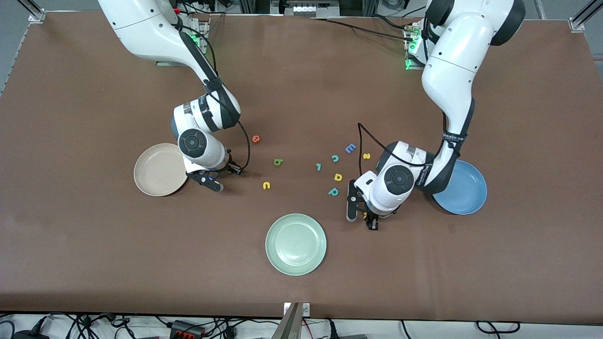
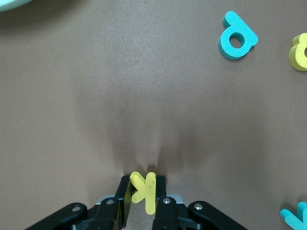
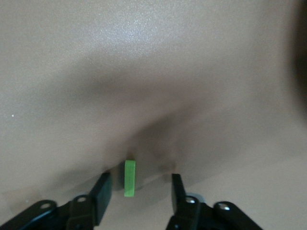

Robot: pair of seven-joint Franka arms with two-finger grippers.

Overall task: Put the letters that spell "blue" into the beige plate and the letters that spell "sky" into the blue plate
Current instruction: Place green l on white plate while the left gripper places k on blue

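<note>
From the front view, the right tool (image 1: 210,180) is down at the desk (image 1: 301,84) just beside the beige plate (image 1: 153,181), and the left tool (image 1: 362,217) is down near the blue plate (image 1: 466,195), but you can't really make out what either has between its fingers from up there. Scattered between them: orange e (image 1: 256,139), green b (image 1: 278,162), yellow u (image 1: 266,185), yellow s (image 1: 366,156), plus a blue capital E (image 1: 350,148) and a teal p (image 1: 333,191); a pale green plate (image 1: 296,244) sits nearer the camera. The left wrist view clears it up: the left tool (image 2: 142,194) is clenched on the yellow k (image 2: 144,189), teal p (image 2: 237,40) well apart. The right wrist view shows the right tool (image 3: 139,189) with fingers parted around the upright green l (image 3: 129,178), gaps on both sides.
</note>
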